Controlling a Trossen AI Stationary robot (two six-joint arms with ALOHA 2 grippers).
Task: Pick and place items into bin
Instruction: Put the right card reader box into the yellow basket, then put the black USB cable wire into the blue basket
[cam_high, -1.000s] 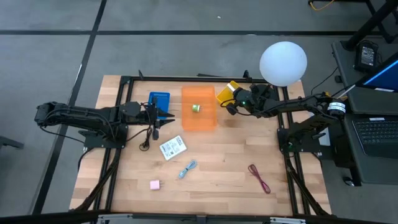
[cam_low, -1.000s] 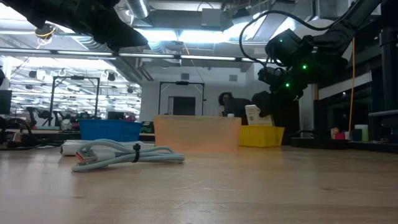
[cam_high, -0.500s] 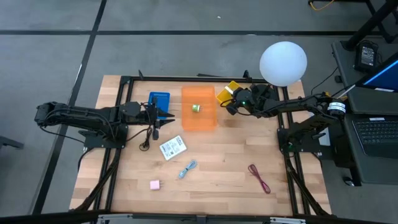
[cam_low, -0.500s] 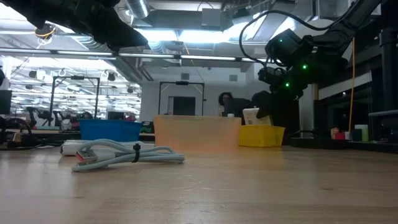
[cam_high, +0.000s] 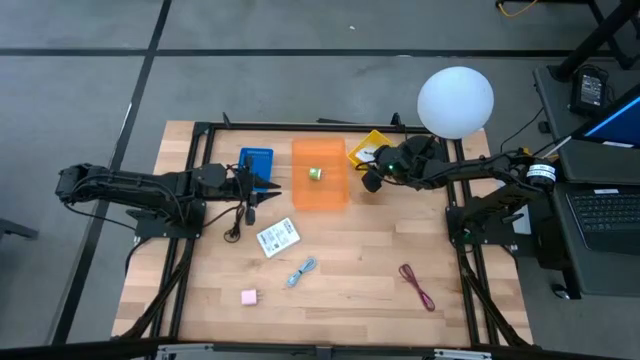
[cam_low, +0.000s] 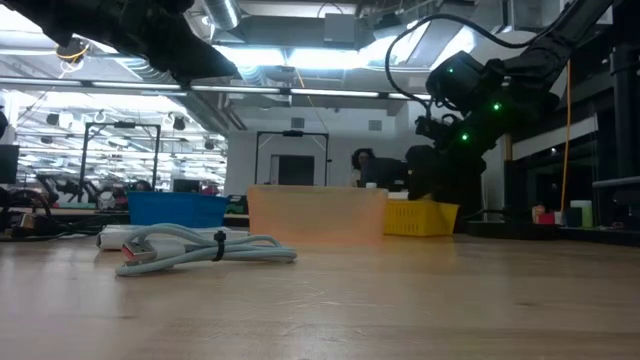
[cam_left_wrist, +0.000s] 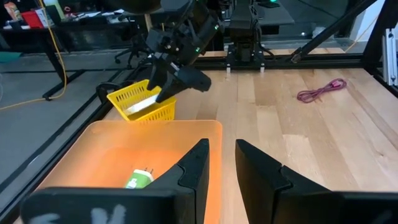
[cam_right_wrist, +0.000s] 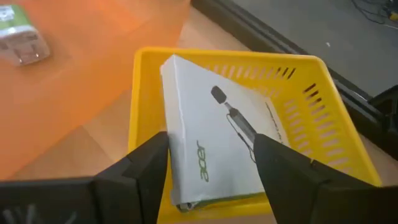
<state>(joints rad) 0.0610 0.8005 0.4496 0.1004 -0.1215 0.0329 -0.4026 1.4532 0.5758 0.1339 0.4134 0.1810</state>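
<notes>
**Two items binned, five still loose around the orange bin**

Pale wooden planks make up the tabletop (cam_high: 350, 250), framed by black rails, with grey floor around it and a long, brightly lit workshop showing behind in the low view. We take the translucent orange plastic bin (cam_high: 320, 175) as our landmark.

Inside it lies a small green-and-white plug-like piece (cam_high: 315, 173). Just to the bin's right stands a yellow slotted plastic basket (cam_right_wrist: 323, 106), and in it rests a flat white printed packet (cam_right_wrist: 211, 149). The right gripper (cam_right_wrist: 211, 171) hovers directly over that packet with its fingers spread and nothing between them, so we judge this placement finished.

On the bin's left sits a blue plastic tray (cam_high: 256, 160). The left gripper (cam_left_wrist: 221, 165) hangs at the bin's left rim, fingers set a little apart, empty as far as we see.

Left to do, all on the near side of the bin: a second white printed packet (cam_high: 277, 237), a black cord (cam_high: 238, 222), a light-blue cable bundle (cam_high: 302, 270), a small pink cube (cam_high: 248, 296) and a dark-red cord (cam_high: 417, 285). A white globe lamp (cam_high: 455, 101) stands beyond the basket.
</notes>
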